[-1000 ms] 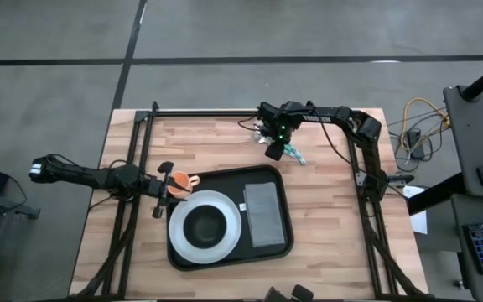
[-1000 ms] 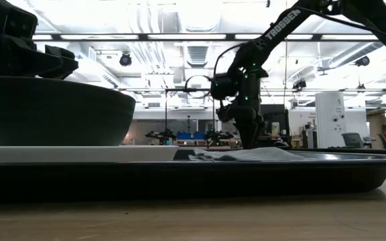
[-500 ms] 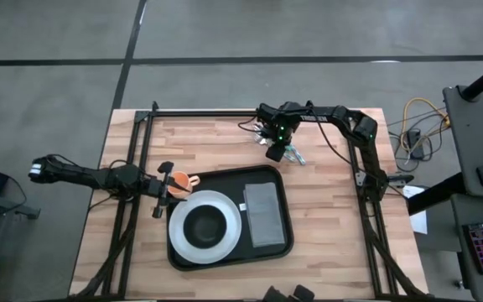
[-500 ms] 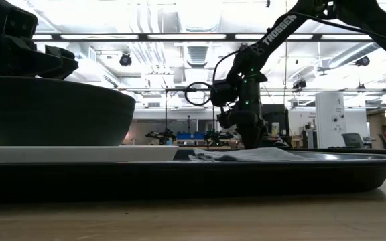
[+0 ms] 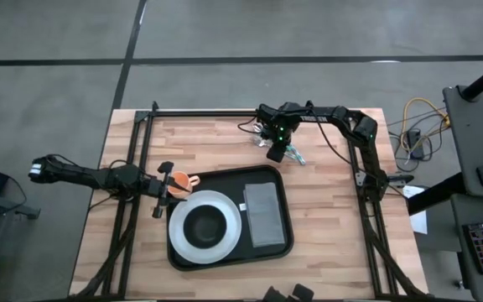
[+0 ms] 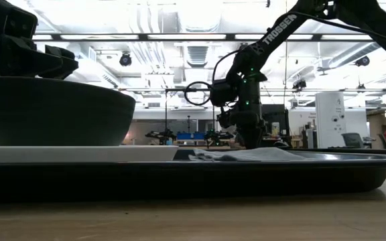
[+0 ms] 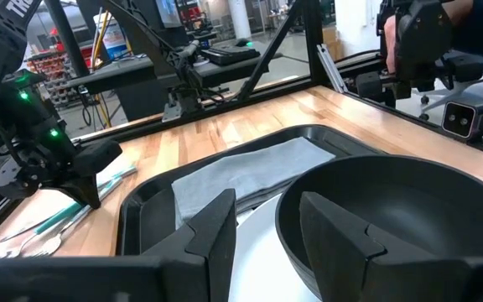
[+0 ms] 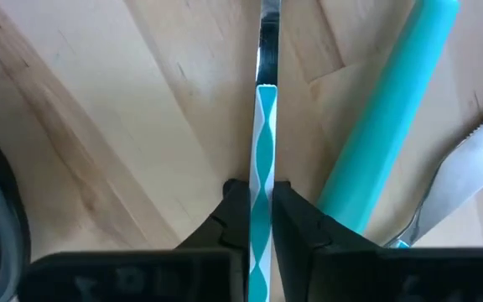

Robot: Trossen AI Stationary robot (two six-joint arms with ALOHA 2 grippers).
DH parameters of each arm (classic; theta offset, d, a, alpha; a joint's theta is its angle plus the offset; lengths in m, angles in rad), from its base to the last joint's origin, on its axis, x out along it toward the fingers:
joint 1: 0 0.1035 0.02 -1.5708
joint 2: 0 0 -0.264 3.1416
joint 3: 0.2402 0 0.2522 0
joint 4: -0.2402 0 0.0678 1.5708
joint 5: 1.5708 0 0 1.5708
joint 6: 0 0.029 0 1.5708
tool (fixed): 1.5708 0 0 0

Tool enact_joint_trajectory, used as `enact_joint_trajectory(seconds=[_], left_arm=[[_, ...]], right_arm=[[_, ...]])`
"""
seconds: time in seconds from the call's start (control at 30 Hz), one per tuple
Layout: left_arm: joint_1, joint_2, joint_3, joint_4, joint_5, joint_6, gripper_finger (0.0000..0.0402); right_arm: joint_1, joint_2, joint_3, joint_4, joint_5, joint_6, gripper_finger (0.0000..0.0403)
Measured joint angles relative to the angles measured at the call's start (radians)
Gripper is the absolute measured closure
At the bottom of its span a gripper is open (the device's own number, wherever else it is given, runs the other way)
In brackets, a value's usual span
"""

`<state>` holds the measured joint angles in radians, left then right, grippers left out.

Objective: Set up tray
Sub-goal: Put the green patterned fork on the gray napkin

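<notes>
Resting near the front edge of the wooden worktop (image 5: pixel 325 226), one tray (image 5: pixel 285 220) is seen: large, black, rectangular, with rounded corners and a raised rim. On it are counted one white plate (image 5: pixel 233 220) toward its left side, one dark bowl (image 5: pixel 205 225) set on that plate, and one flat grey napkin (image 5: pixel 263 214) laid along its right side. Beyond the tray's far rim, toward the worktop's back edge, a small cluster of teal-handled cutlery (image 5: pixel 295 156) is laid; its pieces cannot be counted from above. The right gripper (image 8: pixel 258 220) is lowered there, its jaws pressed shut on one thin teal-and-white patterned handle (image 8: pixel 264 134). The left gripper (image 5: pixel 165 189) is held just beside the tray's back-left corner, its jaws parted around nothing.
</notes>
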<state>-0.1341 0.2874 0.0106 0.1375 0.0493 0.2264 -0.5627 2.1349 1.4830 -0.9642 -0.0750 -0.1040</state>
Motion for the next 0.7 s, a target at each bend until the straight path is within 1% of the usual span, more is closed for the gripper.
enact_joint_trajectory(seconds=[0.33, 0.47, 0.7], left_arm=[[0.0, 0.0, 0.0, 0.0, 0.0, 0.0, 0.0285], [0.0, 0.0, 0.0, 0.0, 0.0, 0.0, 0.0285], [0.0, 0.0, 0.0, 0.0, 0.0, 0.0, 0.0285]], right_arm=[[0.01, -0.014, 0.011, -0.003, 0.008, 0.004, 0.0384], [0.03, -0.024, 0.034, -0.019, 0.022, 0.038, 0.0384], [0.074, -0.034, 0.06, -0.043, 0.018, 0.11, 0.0384]])
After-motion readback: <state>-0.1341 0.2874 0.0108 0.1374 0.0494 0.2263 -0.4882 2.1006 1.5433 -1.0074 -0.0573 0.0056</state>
